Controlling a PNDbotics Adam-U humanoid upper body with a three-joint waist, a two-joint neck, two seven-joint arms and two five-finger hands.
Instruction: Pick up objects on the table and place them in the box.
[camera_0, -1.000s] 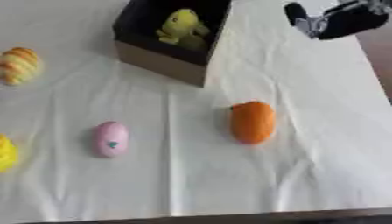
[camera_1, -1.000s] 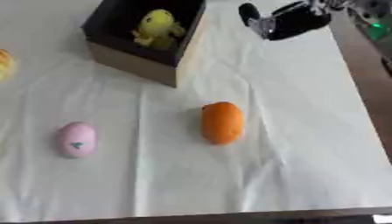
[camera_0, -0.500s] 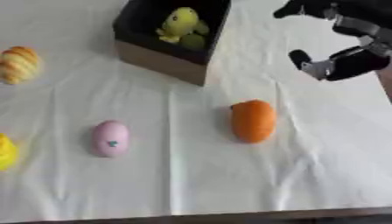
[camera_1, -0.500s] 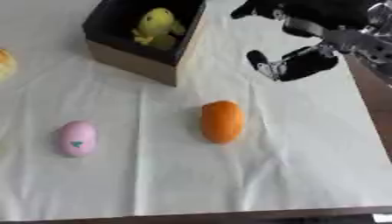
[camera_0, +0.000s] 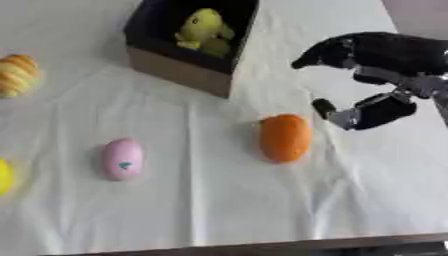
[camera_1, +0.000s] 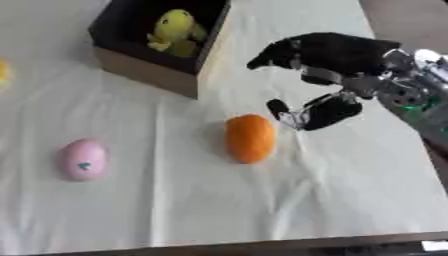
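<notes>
Beside the orange object (camera_0: 284, 137), right hand (camera_0: 372, 75) spread wide, holding nothing; box (camera_0: 179, 75) behind

I see white cloth (camera_0: 219, 200) covering table, creased (long fold running down middle). Dark table edge (camera_1: 262, 247) along bottom. Brownish floor (camera_0: 416, 15) at top right corner.

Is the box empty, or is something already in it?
Not empty: the box already holds a yellow toy; the orange object lies outside on the cloth.
</notes>
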